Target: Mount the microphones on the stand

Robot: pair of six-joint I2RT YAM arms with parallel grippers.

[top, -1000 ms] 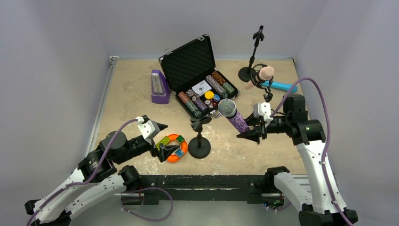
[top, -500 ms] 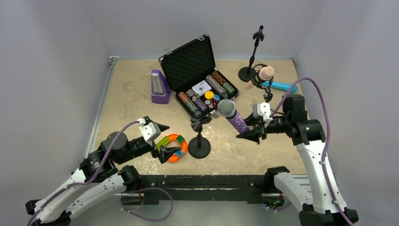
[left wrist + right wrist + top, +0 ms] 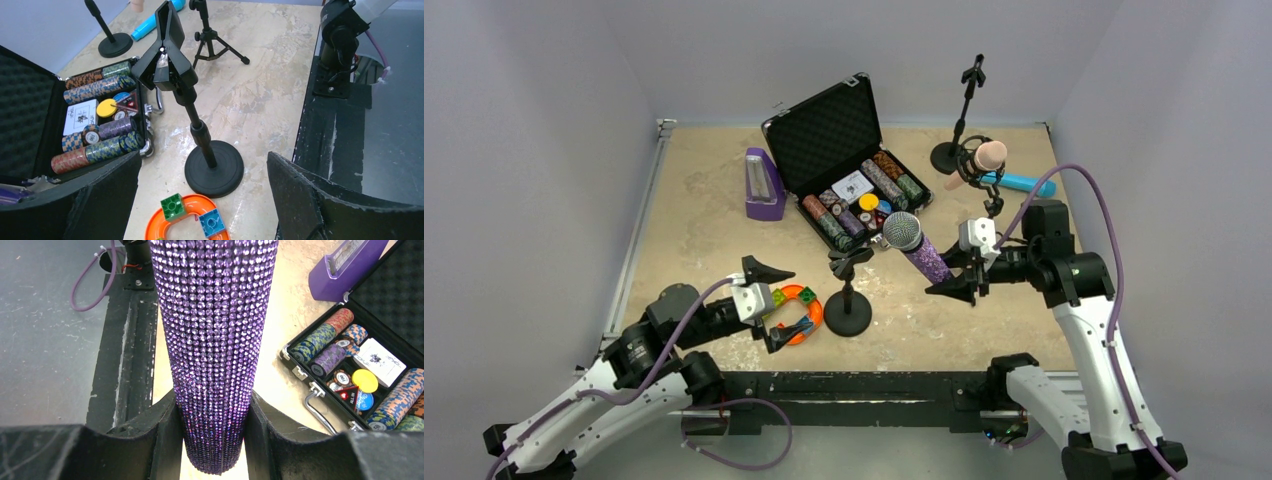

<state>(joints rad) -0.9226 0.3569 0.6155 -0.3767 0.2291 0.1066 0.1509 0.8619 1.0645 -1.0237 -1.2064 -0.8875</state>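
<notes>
My right gripper (image 3: 956,272) is shut on the glittery purple microphone (image 3: 919,245), holding it above the table with its silver mesh head toward the near stand; its barrel fills the right wrist view (image 3: 215,350). The short black stand (image 3: 848,290) with an empty clip stands near the front centre, also in the left wrist view (image 3: 195,125). My left gripper (image 3: 774,305) is open, just left of that stand. The pale pink microphone (image 3: 980,160) sits in a tripod stand. The cyan-blue microphone (image 3: 1022,183) lies on the table behind it. A tall empty stand (image 3: 964,110) is at the back.
An open black case of poker chips (image 3: 849,160) lies mid-table. A purple metronome-shaped box (image 3: 762,186) stands to its left. An orange ring toy with coloured blocks (image 3: 799,312) lies under my left gripper, beside the stand's base.
My left gripper has turned a little and stays open over the orange toy, close to the short stand. The right gripper with the purple microphone has barely shifted.
</notes>
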